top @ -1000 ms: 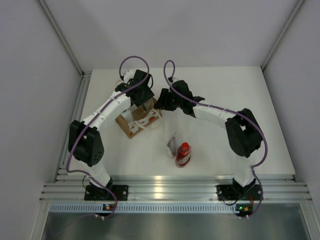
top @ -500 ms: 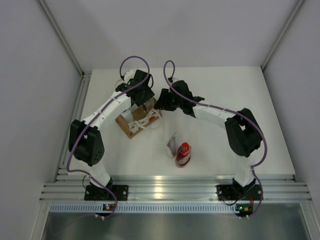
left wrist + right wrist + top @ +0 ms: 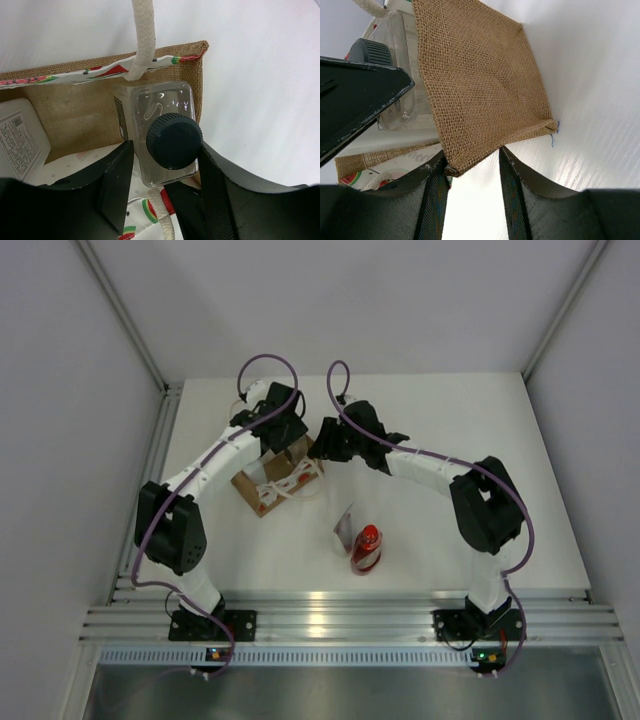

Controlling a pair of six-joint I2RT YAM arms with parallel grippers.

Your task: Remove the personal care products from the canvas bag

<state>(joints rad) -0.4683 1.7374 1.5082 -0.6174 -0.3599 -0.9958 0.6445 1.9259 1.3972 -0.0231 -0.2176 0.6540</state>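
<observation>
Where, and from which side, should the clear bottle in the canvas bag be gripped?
Grip the clear bottle by its side walls below the cap, coming straight down: it stands upright in a corner of the canvas bag, walled in sideways.

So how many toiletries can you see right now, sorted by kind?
Red bottle: 1
Clear bottle with dark cap: 1
White flat tube: 1
White labelled container, type unclear: 1
Total: 4

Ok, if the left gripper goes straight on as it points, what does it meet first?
The bottle: its dark cap sits right between the left gripper's jaws, inside the bag. Past it would likely come the bag's floor, though depth is unclear.
</observation>
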